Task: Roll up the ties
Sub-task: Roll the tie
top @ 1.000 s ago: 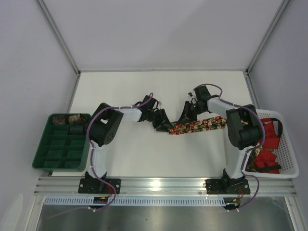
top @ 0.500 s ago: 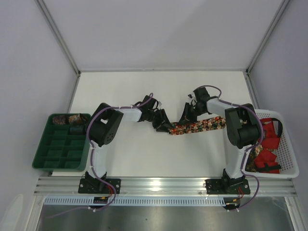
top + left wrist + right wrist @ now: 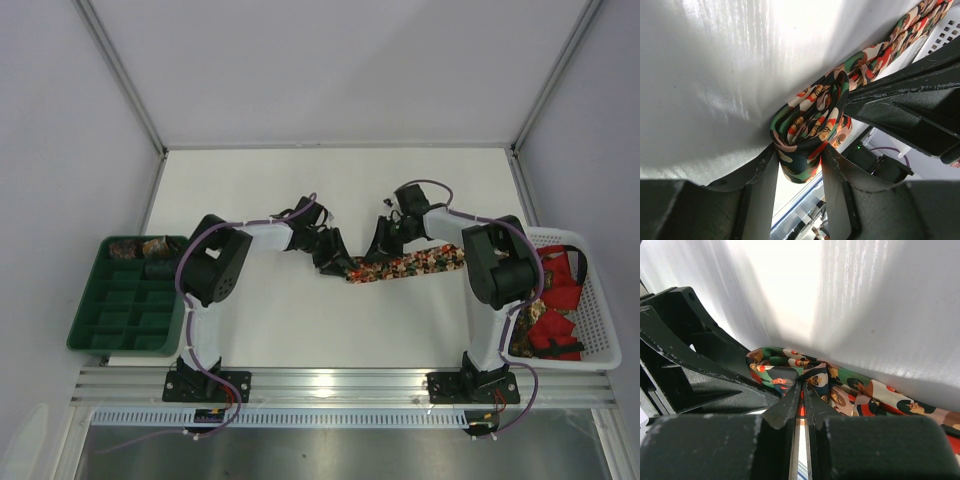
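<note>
You have the tie (image 3: 405, 266) lying flat on the table (image 3: 300, 320), its loose length running right and a started coil at its left end. Your left jaws clamp that coil by its sides, so it cannot spring open. Your right jaws, almost closed, pinch the fabric just beside it, probably to hold tension for the next turn.

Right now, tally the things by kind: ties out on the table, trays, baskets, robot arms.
Tie on the table: 1
Green tray: 1
White basket: 1
Robot arms: 2 (left arm, right arm)
Total: 5
</note>
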